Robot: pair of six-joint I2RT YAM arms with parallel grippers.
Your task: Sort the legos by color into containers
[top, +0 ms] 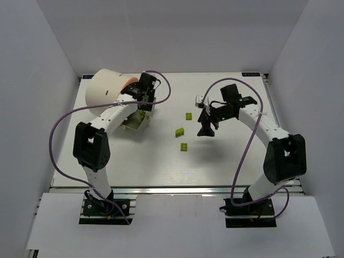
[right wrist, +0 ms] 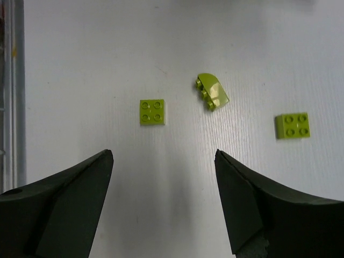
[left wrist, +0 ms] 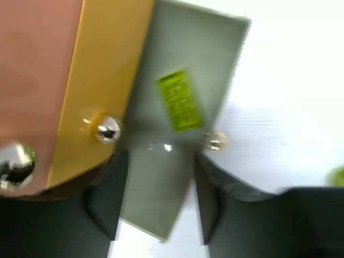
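Observation:
The cream drum point(top: 105, 86) with its orange face point(top: 129, 86) lies at the far left. One tray point(top: 129, 123) is pulled out of it; in the left wrist view the tray point(left wrist: 209, 48) looks grey and holds a yellow-green lego point(left wrist: 180, 102). My left gripper point(top: 144, 103) hovers over the tray, jaws apart, holding nothing point(left wrist: 161, 156). Three yellow-green legos lie mid-table point(top: 189, 115), point(top: 180, 131), point(top: 184, 147). My right gripper point(top: 206, 129) is open and empty above the table, the same three legos ahead of it point(right wrist: 152, 112), point(right wrist: 212, 91), point(right wrist: 293, 126).
Shiny knobs point(left wrist: 107, 129) stud the drum's face close to my left fingers point(left wrist: 107, 199). Another yellow-green piece point(left wrist: 337, 174) shows at the right edge of the left wrist view. A metal rail point(right wrist: 11, 97) borders the table. White walls enclose the back and sides.

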